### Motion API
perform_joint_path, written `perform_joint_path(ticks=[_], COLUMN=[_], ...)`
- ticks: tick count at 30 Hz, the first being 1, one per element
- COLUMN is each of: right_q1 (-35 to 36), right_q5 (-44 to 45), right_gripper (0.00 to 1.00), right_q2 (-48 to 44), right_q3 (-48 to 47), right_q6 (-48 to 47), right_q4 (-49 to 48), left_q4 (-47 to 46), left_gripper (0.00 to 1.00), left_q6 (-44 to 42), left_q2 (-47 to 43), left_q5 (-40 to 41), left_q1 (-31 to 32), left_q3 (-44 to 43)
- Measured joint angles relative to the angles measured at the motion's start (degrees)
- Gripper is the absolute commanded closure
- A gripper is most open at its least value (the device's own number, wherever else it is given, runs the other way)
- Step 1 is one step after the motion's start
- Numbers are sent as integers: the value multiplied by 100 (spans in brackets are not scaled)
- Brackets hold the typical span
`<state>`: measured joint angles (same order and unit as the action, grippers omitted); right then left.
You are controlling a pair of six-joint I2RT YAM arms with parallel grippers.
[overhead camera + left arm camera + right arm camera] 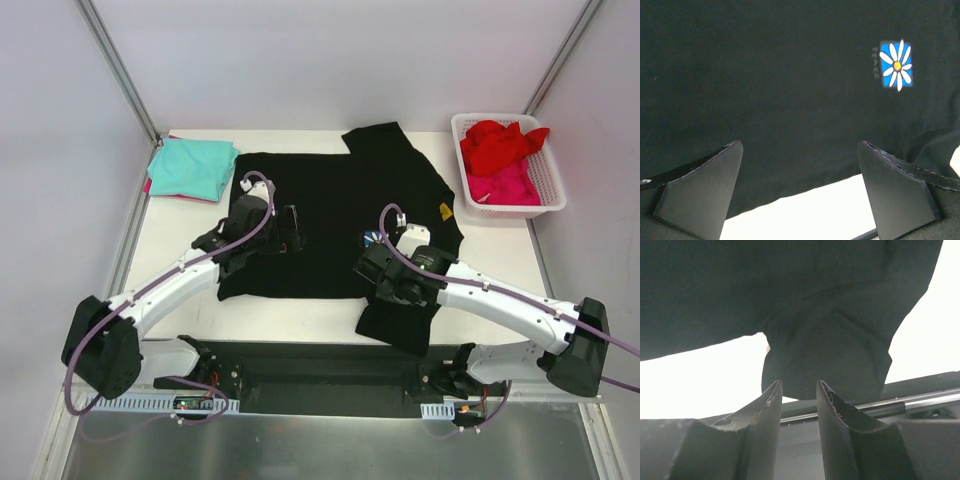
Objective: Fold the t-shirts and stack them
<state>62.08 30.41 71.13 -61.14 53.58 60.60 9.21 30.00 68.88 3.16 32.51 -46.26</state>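
Basket [512,211], far right corner: red shirt [500,143], pink shirt [505,185]. Teal shirt [192,165], far left corner. Black shirt [340,190], centre. Left gripper [800,145] spread wide; right gripper [797,382] narrowly parted, empty.

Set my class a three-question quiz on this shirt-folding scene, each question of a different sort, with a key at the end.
1. True or false: the black t-shirt lies inside the white basket.
2. What colour is the folded shirt at the table's far left corner? A) red B) teal C) yellow
3. Fill the gap: the left hand hangs over the black t-shirt, wide ____ and holding nothing.

Key
1. False: it is spread on the table, apart from the basket.
2. B, the teal t-shirt.
3. open
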Motion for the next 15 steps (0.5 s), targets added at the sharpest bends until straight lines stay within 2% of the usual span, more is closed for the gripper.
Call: perform_joint_path(ticks=[2,7,11,15], right_q1=[-85,-105,-116,-160], right_q5=[177,326,339,339], right_gripper=[63,63,63,63], right_q2=[13,-48,-385,-671], right_q3=[-129,-72,264,487], right_q6=[-160,-328,-332,-330], right_q4=[44,142,164,219], left_q4=[-444,-1812,-2184,-2400], left_gripper=[1,1,1,1], left_q6=[9,258,374,376], left_q2=[249,1043,1565,1978], left_q5=[-208,-1147,-1604,-2022], left_q1=[-166,-1071,-1491,-1626], left_q3=[-17,511,564,120])
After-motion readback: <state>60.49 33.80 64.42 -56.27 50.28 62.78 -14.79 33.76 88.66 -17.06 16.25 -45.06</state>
